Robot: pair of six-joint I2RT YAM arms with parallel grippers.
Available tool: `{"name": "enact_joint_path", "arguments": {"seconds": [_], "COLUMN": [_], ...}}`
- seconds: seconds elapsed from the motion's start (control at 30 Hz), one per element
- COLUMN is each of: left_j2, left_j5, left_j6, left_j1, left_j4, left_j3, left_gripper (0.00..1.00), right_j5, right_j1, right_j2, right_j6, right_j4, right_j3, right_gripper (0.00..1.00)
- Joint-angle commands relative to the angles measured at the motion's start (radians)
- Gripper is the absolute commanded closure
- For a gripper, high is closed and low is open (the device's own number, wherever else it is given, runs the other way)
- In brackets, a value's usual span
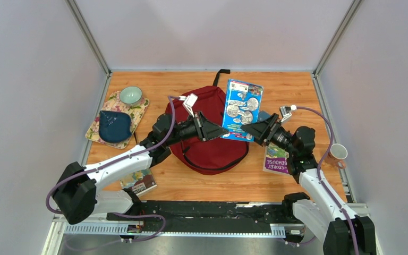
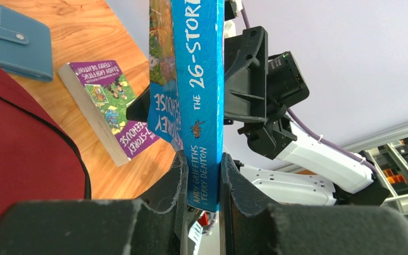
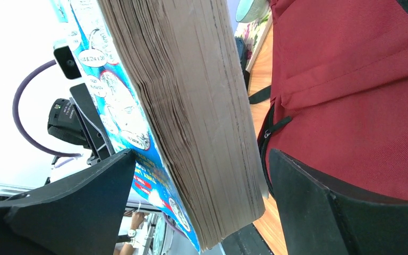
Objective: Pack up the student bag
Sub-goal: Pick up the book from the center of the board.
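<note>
Holding the blue book point(image 1: 243, 109) upright over the student bag point(image 1: 212, 149) at mid-frame, the left gripper point(image 1: 222, 134) clamps its lower edge and the right gripper point(image 1: 247, 132) flanks it. Wooden table point(image 1: 202, 183), pale walls point(image 1: 32, 79).

Left wrist: the jaws pinch the spine at the bottom of the frame.

Right wrist: the jaws gape either side of the pages, gripping nothing, with the bag at right. I judge the next move is the right gripper closing on the book and the left letting go; the bag's opening I cannot see.

Pale lilac-grey walls point(image 1: 207, 32) and aluminium corner posts point(image 1: 88, 34) enclose an evenly lit, orange-toned wooden tabletop point(image 1: 191, 183).
</note>
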Motion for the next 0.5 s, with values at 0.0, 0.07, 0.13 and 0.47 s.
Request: {"name": "enact_joint_path", "arguments": {"seconds": [0.0,0.07,0.13,0.47], "left_j2": [-0.022,-0.011,-0.003,-0.006], "left_j5": [0.056,0.066,0.07,0.061], "left_j6": [-0.037,-0.056,-0.066,-0.056], "left_j1": [0.001,-0.001,0.001,0.009], "left_j4": [0.23,0.25,0.273,0.247], "left_j3": [0.018,0.013,0.012,-0.005], "left_gripper": [1.0,1.0,1.0,1.0], "right_j5": [0.007,0.001,-0.008,-0.034], "right_j1": [0.003,0.002,0.003,0.002], "right_j2": [-0.001,0.002,0.004,0.007], "right_j6": [-0.002,0.012,0.018,0.091], "right_j4": [0.039,0.064,0.077,0.168], "right_j3": [-0.006,-0.007,-0.007,-0.026], "right_gripper": [0.02,0.02,0.02,0.19]}}
